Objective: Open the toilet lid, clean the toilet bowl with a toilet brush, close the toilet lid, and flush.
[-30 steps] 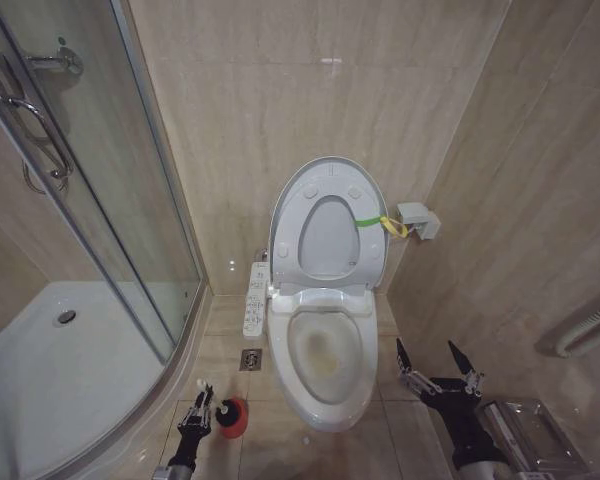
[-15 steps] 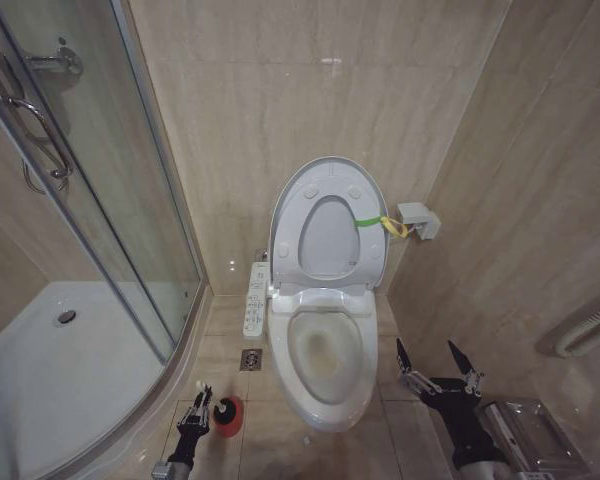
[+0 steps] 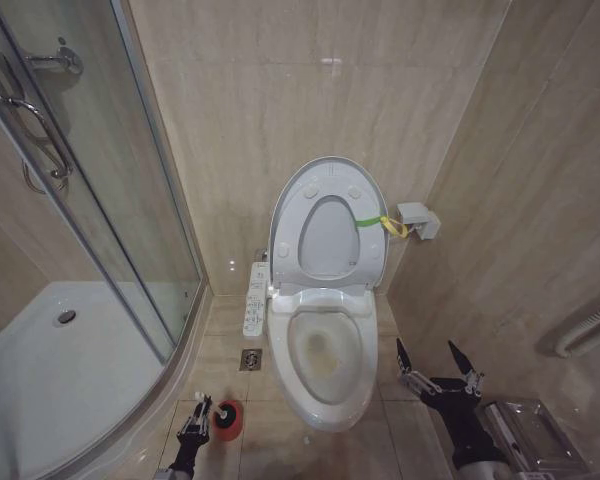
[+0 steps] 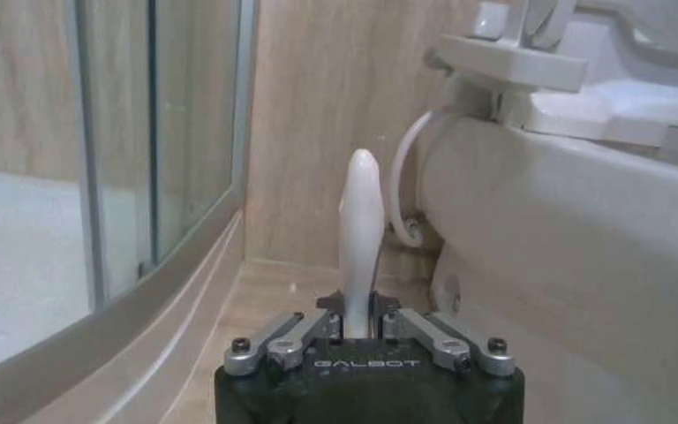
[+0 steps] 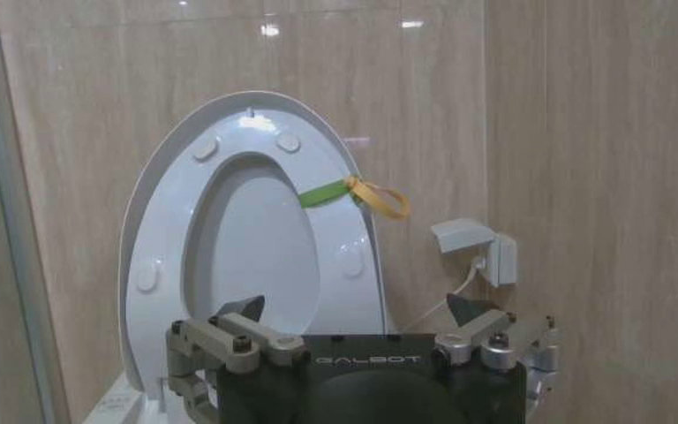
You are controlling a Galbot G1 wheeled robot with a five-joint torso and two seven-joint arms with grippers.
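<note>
Since a second ago our left gripper [image 3: 194, 432] has slid lower and nearer the robot beside the red cup holder [image 3: 229, 421], its jaws clamped on the white handle of the toilet brush [image 4: 360, 231], which stands upright on the floor left of the toilet bowl [image 3: 325, 355]. We see the toilet lid [image 3: 326, 226] raised against the wall, its yellow-green strap [image 3: 382, 223] at the right edge. Our right gripper [image 3: 434, 372] hangs to the right of the bowl, fingers spread wide, holding nothing.
</note>
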